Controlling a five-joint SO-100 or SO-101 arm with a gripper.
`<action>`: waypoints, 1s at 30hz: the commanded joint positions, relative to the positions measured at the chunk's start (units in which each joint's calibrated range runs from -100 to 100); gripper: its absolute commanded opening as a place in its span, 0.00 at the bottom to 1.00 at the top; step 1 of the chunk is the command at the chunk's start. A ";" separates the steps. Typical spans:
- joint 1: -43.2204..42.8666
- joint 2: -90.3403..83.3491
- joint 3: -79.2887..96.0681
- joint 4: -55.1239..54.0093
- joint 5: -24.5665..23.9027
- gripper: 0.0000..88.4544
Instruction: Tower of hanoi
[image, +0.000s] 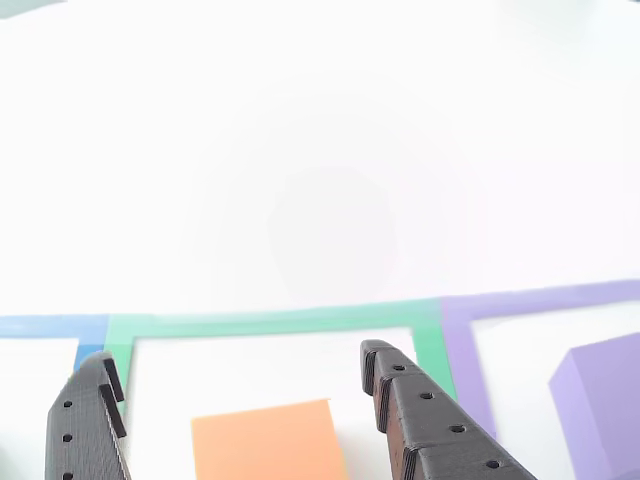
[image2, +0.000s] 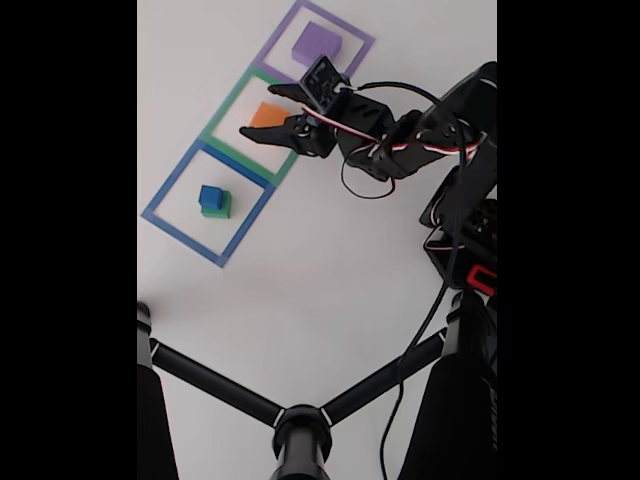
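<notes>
An orange block (image: 265, 440) lies inside the green tape square (image: 280, 322), seen also in the fixed view as the orange block (image2: 266, 115) in the middle green square (image2: 222, 140). My gripper (image: 235, 355) is open, one black finger on each side of the block, and the fixed view shows the same open gripper (image2: 273, 110). A purple block (image: 600, 400) sits in the purple tape square (image: 460, 350), also seen in the fixed view as the purple block (image2: 318, 43). In the blue square (image2: 165, 215) a small blue cube (image2: 210, 195) rests on a green cube (image2: 220, 210).
The three tape squares run in a diagonal row on a white table (image2: 300, 280). The arm's base (image2: 465, 230) and cables stand at the right. A black tripod (image2: 300, 435) reaches across the bottom of the fixed view.
</notes>
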 joint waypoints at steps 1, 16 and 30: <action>-0.21 -17.68 -1.71 19.15 0.59 0.24; -5.29 -48.53 -25.98 87.89 0.59 0.02; -17.85 -46.91 -58.80 124.41 0.59 0.01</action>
